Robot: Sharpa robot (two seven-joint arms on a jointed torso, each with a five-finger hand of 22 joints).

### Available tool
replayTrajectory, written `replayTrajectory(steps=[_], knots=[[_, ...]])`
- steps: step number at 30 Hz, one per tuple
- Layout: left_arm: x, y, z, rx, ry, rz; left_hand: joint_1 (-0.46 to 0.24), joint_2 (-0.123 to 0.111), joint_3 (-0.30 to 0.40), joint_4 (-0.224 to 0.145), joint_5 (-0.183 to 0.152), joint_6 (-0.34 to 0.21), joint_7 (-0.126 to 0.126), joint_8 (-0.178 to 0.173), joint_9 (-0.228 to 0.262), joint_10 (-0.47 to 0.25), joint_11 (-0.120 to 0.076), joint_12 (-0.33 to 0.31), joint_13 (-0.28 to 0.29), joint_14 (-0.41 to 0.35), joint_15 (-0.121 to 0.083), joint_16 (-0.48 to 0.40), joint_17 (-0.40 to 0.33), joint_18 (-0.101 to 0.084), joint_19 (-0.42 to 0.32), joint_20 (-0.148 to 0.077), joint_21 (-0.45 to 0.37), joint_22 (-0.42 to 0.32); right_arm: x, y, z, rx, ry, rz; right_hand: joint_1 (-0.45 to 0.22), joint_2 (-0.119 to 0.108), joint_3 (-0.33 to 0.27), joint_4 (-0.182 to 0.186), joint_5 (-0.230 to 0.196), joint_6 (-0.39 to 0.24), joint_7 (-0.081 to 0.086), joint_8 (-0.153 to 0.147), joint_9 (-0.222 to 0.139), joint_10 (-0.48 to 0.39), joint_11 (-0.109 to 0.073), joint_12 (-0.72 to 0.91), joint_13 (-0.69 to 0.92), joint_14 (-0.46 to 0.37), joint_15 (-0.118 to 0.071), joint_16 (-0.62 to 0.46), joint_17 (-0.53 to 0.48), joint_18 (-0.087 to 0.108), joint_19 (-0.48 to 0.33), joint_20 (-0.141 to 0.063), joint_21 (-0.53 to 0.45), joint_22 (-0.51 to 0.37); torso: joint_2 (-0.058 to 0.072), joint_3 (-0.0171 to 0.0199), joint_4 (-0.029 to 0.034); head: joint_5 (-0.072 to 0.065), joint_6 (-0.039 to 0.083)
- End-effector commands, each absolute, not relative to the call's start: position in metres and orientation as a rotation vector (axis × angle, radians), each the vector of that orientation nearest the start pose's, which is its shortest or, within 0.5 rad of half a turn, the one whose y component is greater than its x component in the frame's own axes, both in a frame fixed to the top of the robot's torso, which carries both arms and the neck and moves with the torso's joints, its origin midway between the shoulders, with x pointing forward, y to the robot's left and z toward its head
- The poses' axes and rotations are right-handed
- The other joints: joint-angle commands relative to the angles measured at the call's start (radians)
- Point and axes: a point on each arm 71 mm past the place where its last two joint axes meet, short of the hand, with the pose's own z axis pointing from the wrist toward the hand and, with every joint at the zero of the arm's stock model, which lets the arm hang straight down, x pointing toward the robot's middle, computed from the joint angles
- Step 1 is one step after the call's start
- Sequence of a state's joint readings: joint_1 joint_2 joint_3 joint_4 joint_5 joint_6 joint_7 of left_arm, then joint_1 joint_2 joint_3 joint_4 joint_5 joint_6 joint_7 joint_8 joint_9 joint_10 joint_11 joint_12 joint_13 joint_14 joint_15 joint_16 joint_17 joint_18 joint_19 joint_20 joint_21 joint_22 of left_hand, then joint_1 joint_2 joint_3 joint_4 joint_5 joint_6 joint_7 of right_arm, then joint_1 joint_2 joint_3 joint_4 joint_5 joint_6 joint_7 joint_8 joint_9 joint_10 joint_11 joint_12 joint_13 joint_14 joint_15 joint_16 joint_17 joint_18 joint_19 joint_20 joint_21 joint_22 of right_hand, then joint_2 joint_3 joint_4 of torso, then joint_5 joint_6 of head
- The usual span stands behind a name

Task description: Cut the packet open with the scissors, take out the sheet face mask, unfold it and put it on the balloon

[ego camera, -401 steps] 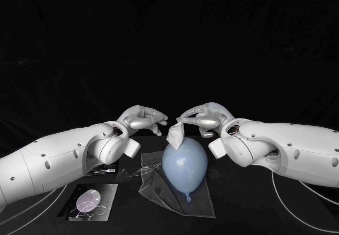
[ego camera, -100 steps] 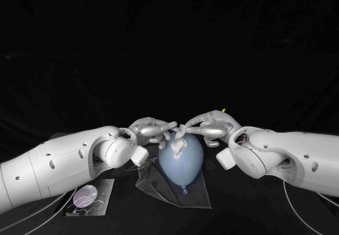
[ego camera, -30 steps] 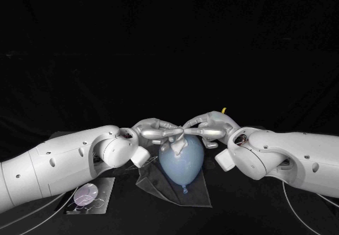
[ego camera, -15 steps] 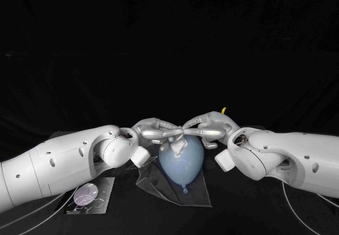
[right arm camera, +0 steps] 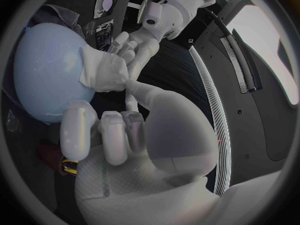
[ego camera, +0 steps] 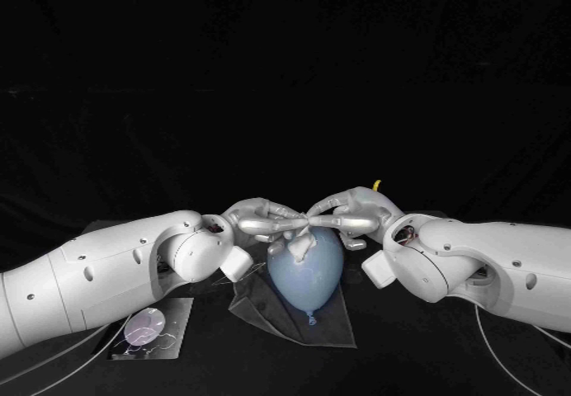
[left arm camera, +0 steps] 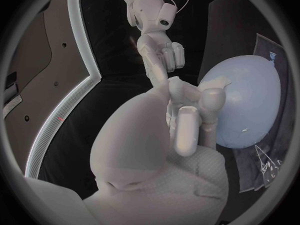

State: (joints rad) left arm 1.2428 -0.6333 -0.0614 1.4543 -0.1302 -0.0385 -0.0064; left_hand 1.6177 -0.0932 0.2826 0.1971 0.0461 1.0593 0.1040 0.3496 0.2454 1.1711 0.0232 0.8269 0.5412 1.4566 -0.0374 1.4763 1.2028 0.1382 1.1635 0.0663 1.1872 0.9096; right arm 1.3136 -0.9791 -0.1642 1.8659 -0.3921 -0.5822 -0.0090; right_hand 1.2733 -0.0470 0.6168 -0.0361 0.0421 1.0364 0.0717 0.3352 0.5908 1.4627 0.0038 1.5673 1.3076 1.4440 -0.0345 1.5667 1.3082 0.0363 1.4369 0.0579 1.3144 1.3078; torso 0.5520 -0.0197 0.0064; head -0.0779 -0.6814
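**Head view: hands meet over balloon, mask yet to open**

Head view showed the robot's left hand (ego camera: 260,219) and right hand (ego camera: 349,214) fingertip to fingertip above the far end of the pale blue balloon (ego camera: 306,271). The balloon lay on a dark grey cloth on the black table (ego camera: 417,367). Between the hands sat the white mask (ego camera: 298,239), bunched and folded, with its lower part touching the balloon. Each hand appeared to pinch it between thumb and fingers, the remaining fingers curled in. In the right wrist view the folded wad rested against the balloon, with the left hand's fingertips on its far edge.

Some thirteen seconds earlier the mask had hung from the right hand, clear of the balloon, and the left hand had stood apart from it. Since then the hands had closed together and met above the balloon. Over the last second almost nothing had shifted.

By that showing the cutting and the taking out were done, and the unfolding was the step in hand. The sheet would need drawing apart before it could cover the balloon, and it might cling to itself. A printed card (ego camera: 148,330) lay near the left arm.
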Motion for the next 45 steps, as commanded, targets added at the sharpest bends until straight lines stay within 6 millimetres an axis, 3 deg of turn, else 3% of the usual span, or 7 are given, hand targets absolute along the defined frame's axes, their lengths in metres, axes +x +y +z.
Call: replayTrajectory(steps=[1,11,17,19,23,27,45], knots=[[0.482,0.099,-0.187,-0.906,2.025,-1.634,0.006,0.002,0.019,-0.006,0.004,0.015,-0.002,0.015,0.013,0.011,-0.004,0.002,0.011,0.01,-0.003,0.008,0.012,-0.009,0.009,-0.003,0.011,0.011,0.422,-0.187,-0.163,0.85,1.734,1.17,-0.002,0.007,0.005,0.0,0.007,0.006,0.0,0.004,0.125,0.108,-0.007,0.003,0.263,0.127,-0.025,0.004,0.263,0.02,0.001,-0.006,-0.004,0.187,0.0,-0.0001,0.0001,0.001,-0.001],[0.485,0.101,-0.185,-0.93,1.953,-1.614,-0.165,-0.083,0.329,-0.101,0.014,-0.024,-0.011,0.111,0.141,0.082,-0.016,0.019,0.068,0.033,-0.016,0.016,0.065,-0.02,0.038,-0.017,0.073,0.09,0.422,-0.186,-0.164,0.85,1.741,1.17,-0.004,0.006,0.006,-0.002,0.007,0.005,0.0,0.005,0.128,0.108,-0.007,0.003,0.263,0.127,-0.025,0.004,0.263,0.02,0.002,-0.006,-0.003,0.188,0.0,-0.0002,-0.0001,0.005,-0.006],[0.486,0.103,-0.185,-0.939,1.918,-1.584,-0.257,-0.118,0.422,-0.157,0.188,-0.044,-0.02,0.149,0.215,0.114,-0.022,0.065,0.13,0.044,-0.022,0.02,0.087,-0.026,0.063,-0.025,0.104,0.132,0.421,-0.186,-0.164,0.849,1.745,1.174,-0.004,0.006,0.006,-0.002,0.007,0.005,0.0,0.005,0.128,0.108,-0.007,0.003,0.263,0.127,-0.025,0.004,0.263,0.02,0.002,-0.006,-0.003,0.188,0.0,0.0,-0.0003,0.006,-0.007],[0.486,0.102,-0.185,-0.939,1.913,-1.578,-0.291,-0.139,0.445,-0.171,0.328,-0.044,-0.025,0.165,0.244,0.127,-0.027,0.085,0.157,0.049,-0.027,0.023,0.101,-0.03,0.077,-0.031,0.12,0.155,0.42,-0.185,-0.164,0.848,1.746,1.175,-0.004,0.006,0.006,-0.002,0.007,0.005,0.0,0.005,0.128,0.108,-0.007,0.003,0.263,0.127,-0.025,0.004,0.263,0.02,0.002,-0.006,-0.003,0.188,0.0,0.0,-0.0002,0.007,-0.008],[0.486,0.102,-0.185,-0.935,1.906,-1.561,-0.337,-0.157,0.47,-0.195,0.47,-0.049,-0.033,0.186,0.296,0.142,-0.035,0.104,0.183,0.058,-0.036,0.029,0.125,-0.035,0.097,-0.04,0.147,0.192,0.419,-0.185,-0.165,0.848,1.747,1.178,-0.004,0.006,0.006,-0.002,0.007,0.005,0.0,0.005,0.128,0.108,-0.007,0.003,0.263,0.127,-0.025,0.004,0.263,0.02,0.002,-0.006,-0.003,0.188,0.0,0.0004,-0.0003,0.006,-0.01],[0.486,0.101,-0.185,-0.935,1.898,-1.549,-0.36,-0.162,0.477,-0.208,0.552,-0.051,-0.038,0.199,0.332,0.154,-0.04,0.122,0.207,0.064,-0.041,0.036,0.147,-0.04,0.111,-0.046,0.166,0.219,0.418,-0.184,-0.165,0.847,1.748,1.18,-0.005,0.006,0.007,-0.003,0.007,0.004,0.0,0.007,0.131,0.108,-0.007,0.003,0.263,0.127,-0.025,0.004,0.263,0.02,0.001,-0.006,-0.003,0.187,0.0,0.0002,-0.0003,0.007,-0.011],[0.487,0.112,-0.189,-0.924,1.938,-1.432,-0.399,-0.151,0.478,-0.225,0.617,-0.07,-0.042,0.213,0.415,0.158,-0.044,0.141,0.233,0.064,-0.046,0.036,0.147,-0.043,0.117,-0.052,0.182,0.239,0.418,-0.19,-0.164,0.848,1.73,1.17,-0.005,0.006,0.007,-0.003,0.007,0.004,0.0,0.007,0.131,0.108,-0.007,0.003,0.263,0.127,-0.025,0.004,0.263,0.02,0.001,-0.006,-0.003,0.187,0.0,0.0004,0.0004,0.003,-0.012]])
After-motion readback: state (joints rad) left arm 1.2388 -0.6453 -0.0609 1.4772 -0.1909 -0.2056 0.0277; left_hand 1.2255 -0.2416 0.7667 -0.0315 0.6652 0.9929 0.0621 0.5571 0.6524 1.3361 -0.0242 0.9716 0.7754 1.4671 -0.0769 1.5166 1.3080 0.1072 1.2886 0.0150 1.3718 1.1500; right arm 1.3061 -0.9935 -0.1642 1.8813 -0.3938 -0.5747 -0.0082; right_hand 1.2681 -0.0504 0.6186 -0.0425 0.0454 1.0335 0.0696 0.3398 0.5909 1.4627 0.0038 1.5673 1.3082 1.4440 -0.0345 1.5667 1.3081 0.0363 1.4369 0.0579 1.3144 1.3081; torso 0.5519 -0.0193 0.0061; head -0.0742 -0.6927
